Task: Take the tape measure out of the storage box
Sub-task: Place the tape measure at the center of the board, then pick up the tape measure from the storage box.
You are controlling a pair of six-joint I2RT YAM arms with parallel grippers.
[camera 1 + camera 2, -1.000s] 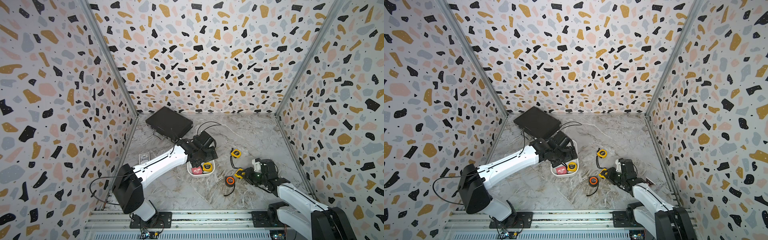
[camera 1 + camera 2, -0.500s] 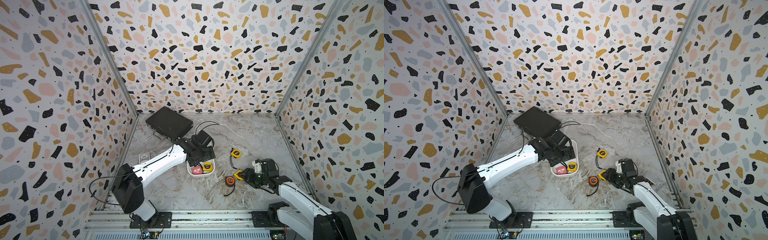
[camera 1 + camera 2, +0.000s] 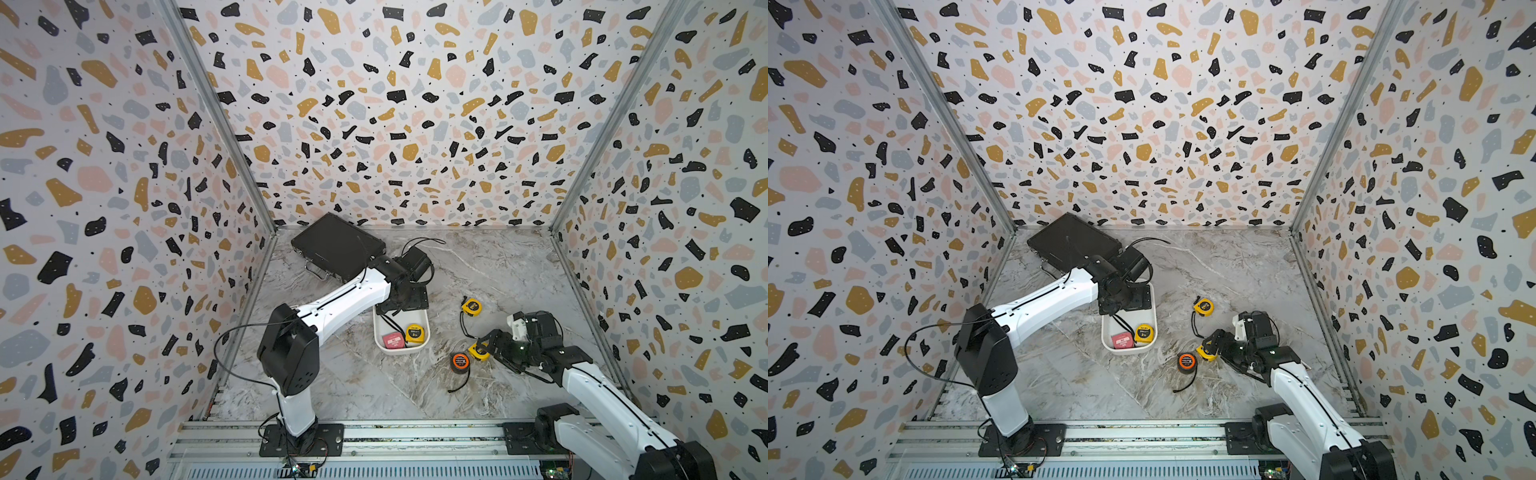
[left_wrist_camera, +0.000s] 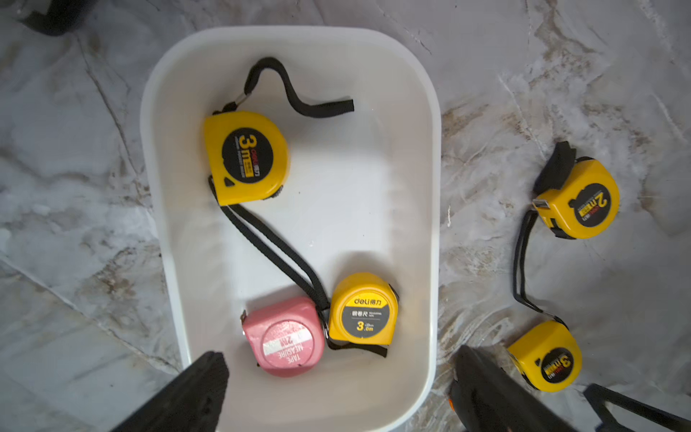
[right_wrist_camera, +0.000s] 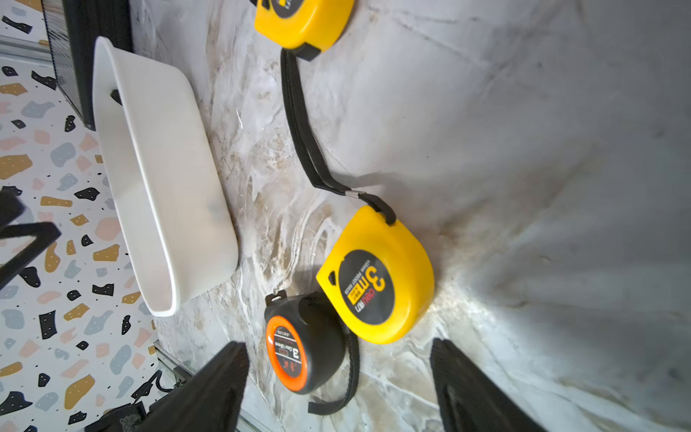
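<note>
Left wrist view: we look straight down into the storage box (image 4: 430,157), a white tray on the marble tabletop (image 4: 74,224). Three tape measures lie in it: a large yellow tape measure (image 4: 246,157) towards one end, and a pink tape measure (image 4: 284,342) touching a small yellow tape measure (image 4: 362,308) at the other. The left jaws hang spread wide above the pink end, grasping nothing.

Three more lie outside the box, seen in both top views: a far yellow tape measure (image 3: 471,306), a black and orange tape measure (image 3: 460,360) and, just beside it, a near yellow tape measure (image 3: 478,351). In the right wrist view the right jaws stand released, their fingers (image 5: 220,377) either side of this pair. The near yellow one rests flat on the tabletop, held by nothing. We judge the task about half done.

Hazards:
- (a) A black strap (image 4: 269,250) runs from under the large yellow tape measure to the gap between the pink and small yellow ones. We cannot tell whose it is, and lifting one may drag a neighbour.
- (b) The left jaws look about as wide as the box, so a straight descent may land a finger on the rim and shove or tilt the light tray.
- (c) The pink and small yellow cases touch, leaving little room for a finger between them.
- (d) The right jaws sit close to two loose cases, so drawing back low may sweep them along the tabletop.
</note>
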